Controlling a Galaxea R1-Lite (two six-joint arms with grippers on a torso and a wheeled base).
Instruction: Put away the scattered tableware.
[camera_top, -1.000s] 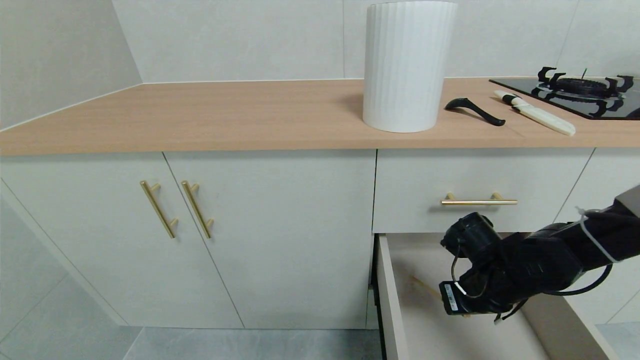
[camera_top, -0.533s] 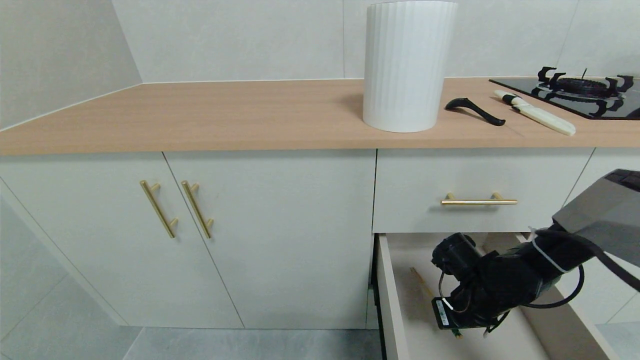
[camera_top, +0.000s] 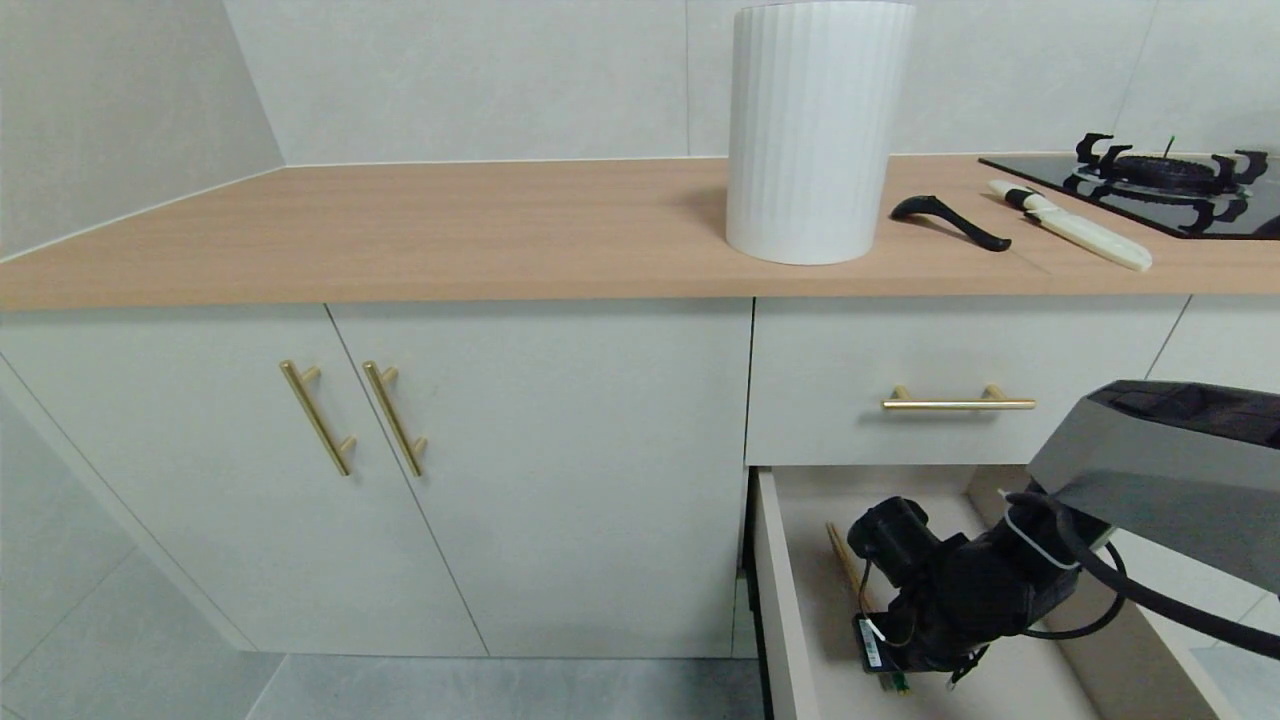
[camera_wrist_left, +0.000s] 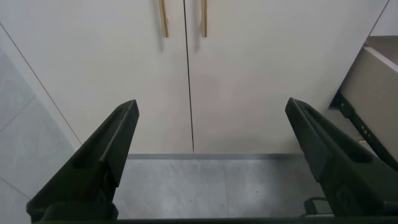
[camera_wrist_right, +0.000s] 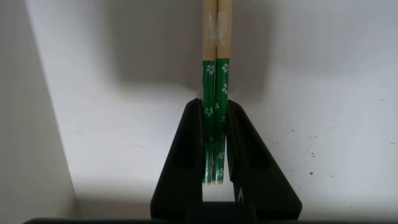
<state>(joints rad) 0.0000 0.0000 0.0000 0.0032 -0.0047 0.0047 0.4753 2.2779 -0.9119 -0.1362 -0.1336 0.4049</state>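
Jaws of the left gripper are spread wide: 2 dark, wedge-shaped fingers whose bases are cut off at the picture's edge. Beyond the gap between them are smooth, pale cabinet doors with 2 slim brass handles, their tops cut off.

Jaws of the right gripper pinch 2 chopsticks side by side by their green, flower-printed ends. The bare bamboo shafts run on past the jaws and out of the picture. Beneath them is the matte white floor of the open drawer.

In the head view the black wrist hides these jaws, and a short length of chopstick sticks out past it. Well above the jaws, the wooden counter holds a ribbed white cylinder, a curved black utensil and a cream knife.
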